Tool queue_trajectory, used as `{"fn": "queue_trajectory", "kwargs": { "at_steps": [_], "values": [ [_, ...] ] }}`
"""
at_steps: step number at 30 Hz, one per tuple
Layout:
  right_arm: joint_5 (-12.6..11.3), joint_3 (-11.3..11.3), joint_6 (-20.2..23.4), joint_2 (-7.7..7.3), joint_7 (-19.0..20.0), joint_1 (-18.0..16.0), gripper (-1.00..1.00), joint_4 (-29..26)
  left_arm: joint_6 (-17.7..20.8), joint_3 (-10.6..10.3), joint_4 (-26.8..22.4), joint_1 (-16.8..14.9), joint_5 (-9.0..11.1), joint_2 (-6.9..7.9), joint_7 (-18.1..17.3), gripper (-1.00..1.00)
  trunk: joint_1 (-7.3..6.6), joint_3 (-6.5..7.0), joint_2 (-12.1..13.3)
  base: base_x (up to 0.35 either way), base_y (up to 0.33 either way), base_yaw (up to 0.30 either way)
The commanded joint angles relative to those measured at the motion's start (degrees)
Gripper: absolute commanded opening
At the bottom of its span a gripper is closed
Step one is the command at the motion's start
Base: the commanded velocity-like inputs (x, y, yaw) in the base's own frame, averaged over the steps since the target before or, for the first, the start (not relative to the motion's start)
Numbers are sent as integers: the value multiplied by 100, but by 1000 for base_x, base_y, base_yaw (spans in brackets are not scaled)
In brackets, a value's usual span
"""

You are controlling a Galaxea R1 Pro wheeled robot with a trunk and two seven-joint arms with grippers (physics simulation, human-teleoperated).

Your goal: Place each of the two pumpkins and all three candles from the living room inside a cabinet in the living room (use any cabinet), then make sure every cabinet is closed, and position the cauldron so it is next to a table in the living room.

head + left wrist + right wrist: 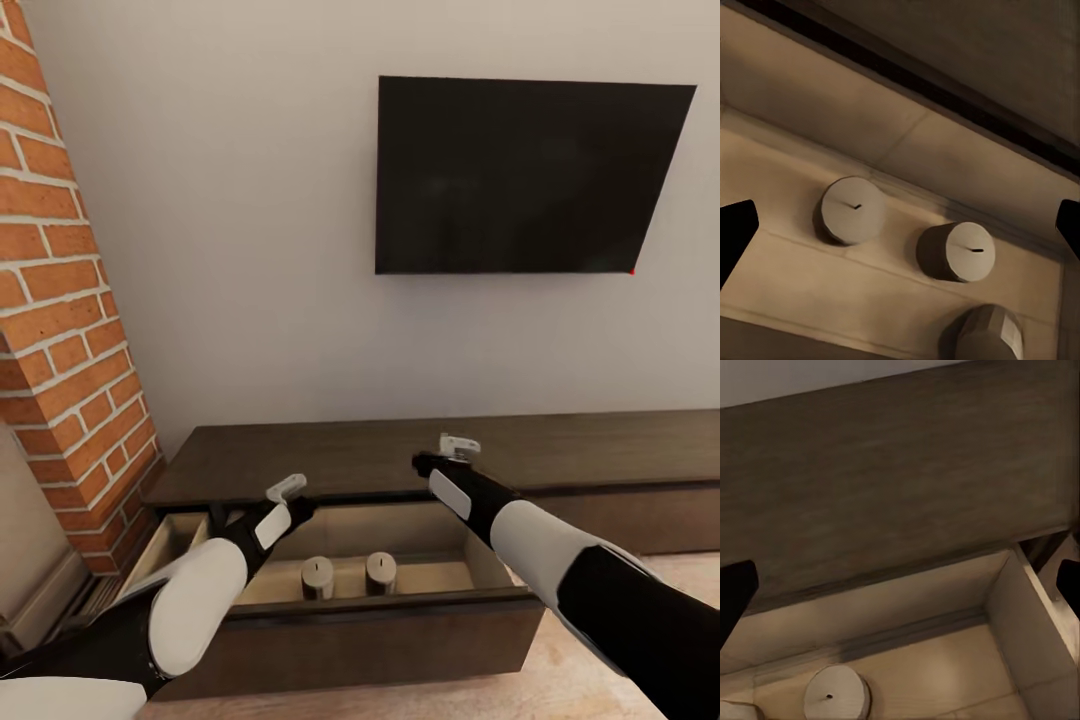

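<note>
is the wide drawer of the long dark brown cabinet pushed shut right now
No, the pale beige drawer of the long dark-brown wooden cabinet is pulled out, with stubby grey-beige candles standing upright inside.

Open cabinet [350, 640] drawer: seemingly 3 candles [853, 210] upright.

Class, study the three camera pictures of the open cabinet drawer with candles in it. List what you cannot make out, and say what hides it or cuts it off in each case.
- Third candle: left wrist view, cut off by the picture's edge; in the head view the front panel covers that part of the drawer.
- Left gripper: head view, fingertips hidden by its own wrist.
- Cabinet: head view, far end cut off by the edge.
- Candle: right wrist view, its lower part cut off by the edge.
</note>
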Motion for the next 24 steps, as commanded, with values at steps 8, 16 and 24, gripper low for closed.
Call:
{"fn": "queue_trajectory", "kwargs": {
  "at_steps": [8,16,24],
  "values": [
    [591,37,-631,90,-31,447,100,-14,-528,-21,484,0,55,-2,47,100,-178,139,319,0,0,0],
    [650,28,-881,100,52,568,100,0,-739,-17,543,0,55,-2,49,100,-353,282,640,0,0,0],
    [641,17,-907,81,169,591,100,54,-744,-17,549,0,48,-2,60,100,-529,426,961,0,0,0]
  ]
}}
